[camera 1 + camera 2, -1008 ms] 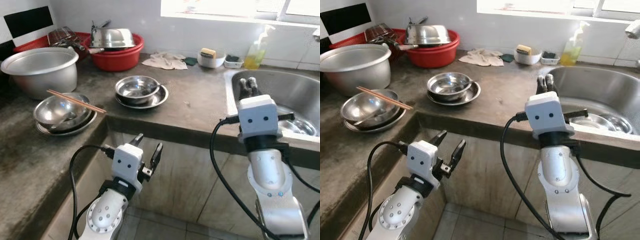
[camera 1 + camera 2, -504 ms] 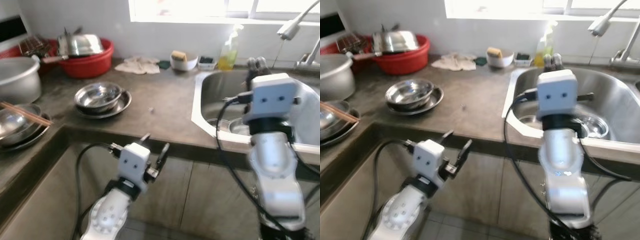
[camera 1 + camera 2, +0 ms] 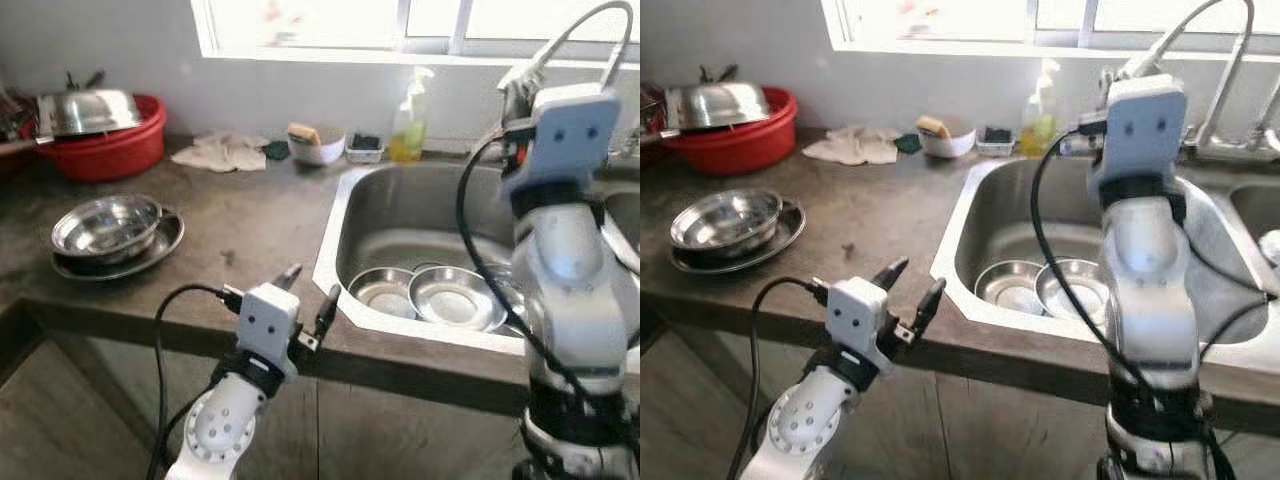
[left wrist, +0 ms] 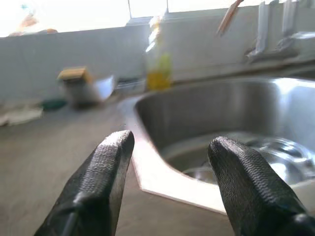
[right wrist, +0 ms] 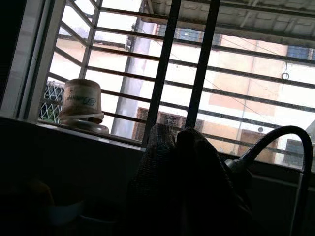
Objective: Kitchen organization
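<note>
Spanning the scene, a dark worktop (image 3: 250, 225) is shown with a steel sink (image 3: 395, 215) set into it; two steel bowls (image 3: 430, 297) are seen on the sink floor. A red basin (image 3: 105, 150) holding a steel pot is placed at the worktop's back left corner, and stacked steel dishes (image 3: 108, 228) are set near its front edge. The left gripper (image 3: 308, 300) is held empty, fingers (image 4: 106, 169) spread wide, at the front edge beside the sink. The right gripper (image 5: 184, 167) is raised toward the window, fingers pressed together, empty.
</note>
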{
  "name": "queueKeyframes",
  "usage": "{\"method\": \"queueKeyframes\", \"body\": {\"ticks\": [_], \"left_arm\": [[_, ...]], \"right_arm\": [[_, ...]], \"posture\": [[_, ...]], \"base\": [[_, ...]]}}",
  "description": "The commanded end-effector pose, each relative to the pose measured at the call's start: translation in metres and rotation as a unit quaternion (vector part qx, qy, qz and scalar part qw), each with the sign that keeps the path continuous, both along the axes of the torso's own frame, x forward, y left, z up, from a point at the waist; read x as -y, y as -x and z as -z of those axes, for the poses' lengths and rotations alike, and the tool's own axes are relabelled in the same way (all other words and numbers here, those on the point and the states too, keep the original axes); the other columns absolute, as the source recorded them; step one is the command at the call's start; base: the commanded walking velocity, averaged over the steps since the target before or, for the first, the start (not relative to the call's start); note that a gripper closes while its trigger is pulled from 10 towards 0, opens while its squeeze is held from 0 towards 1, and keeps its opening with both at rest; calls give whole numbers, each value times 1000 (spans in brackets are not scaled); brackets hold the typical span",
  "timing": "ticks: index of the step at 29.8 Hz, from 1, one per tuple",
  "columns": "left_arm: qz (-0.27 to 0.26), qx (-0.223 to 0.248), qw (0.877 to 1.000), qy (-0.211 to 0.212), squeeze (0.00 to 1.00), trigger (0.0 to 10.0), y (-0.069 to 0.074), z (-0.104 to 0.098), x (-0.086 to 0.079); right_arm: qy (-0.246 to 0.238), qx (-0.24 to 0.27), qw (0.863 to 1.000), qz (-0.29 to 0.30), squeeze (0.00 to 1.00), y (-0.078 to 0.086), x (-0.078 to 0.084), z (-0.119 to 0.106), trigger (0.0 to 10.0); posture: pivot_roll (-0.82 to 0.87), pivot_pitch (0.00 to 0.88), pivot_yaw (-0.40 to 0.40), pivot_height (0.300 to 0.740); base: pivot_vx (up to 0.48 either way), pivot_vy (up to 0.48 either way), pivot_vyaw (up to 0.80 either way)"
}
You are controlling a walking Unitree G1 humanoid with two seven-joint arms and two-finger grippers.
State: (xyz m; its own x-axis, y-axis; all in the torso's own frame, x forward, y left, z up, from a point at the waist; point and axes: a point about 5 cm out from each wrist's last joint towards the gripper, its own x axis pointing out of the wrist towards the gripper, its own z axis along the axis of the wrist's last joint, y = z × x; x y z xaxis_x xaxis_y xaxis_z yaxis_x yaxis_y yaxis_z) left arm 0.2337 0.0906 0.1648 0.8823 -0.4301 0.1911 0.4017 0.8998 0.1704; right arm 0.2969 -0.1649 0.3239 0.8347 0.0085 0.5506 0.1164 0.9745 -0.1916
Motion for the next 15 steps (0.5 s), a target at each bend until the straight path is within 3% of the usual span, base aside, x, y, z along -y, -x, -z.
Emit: {"method": "queueKeyframes", "body": {"ticks": [1, 3, 8, 12, 15], "left_arm": [[6, 2, 1000, 0, 0, 10000, 2, -2, 4], [13, 2, 1000, 5, 0, 10000, 4, -2, 6], [33, -1, 999, 15, 0, 10000, 6, -3, 12], [51, -7, 998, 22, 0, 10000, 11, -1, 17], [60, -10, 998, 23, 0, 10000, 13, -1, 20]], "right_arm": [[-6, -37, 999, 14, 0, -7, 12, 4, 10000], [9, -100, 995, 28, 0, -19, 21, 11, 10000], [10, -143, 989, 28, 0, -28, 28, 16, 10000], [33, -231, 972, 13, 0, -45, 34, 35, 10000], [43, -267, 963, 7, 0, -51, 35, 44, 10000]], "posture": [[138, 71, -15, 740], [138, 70, -18, 740], [135, 74, -18, 740], [134, 86, -21, 740], [135, 87, -22, 740]], "base": [[0, 0, 0], [0, 0, 0], [0, 0, 0], [0, 0, 0], [0, 0, 0]]}}
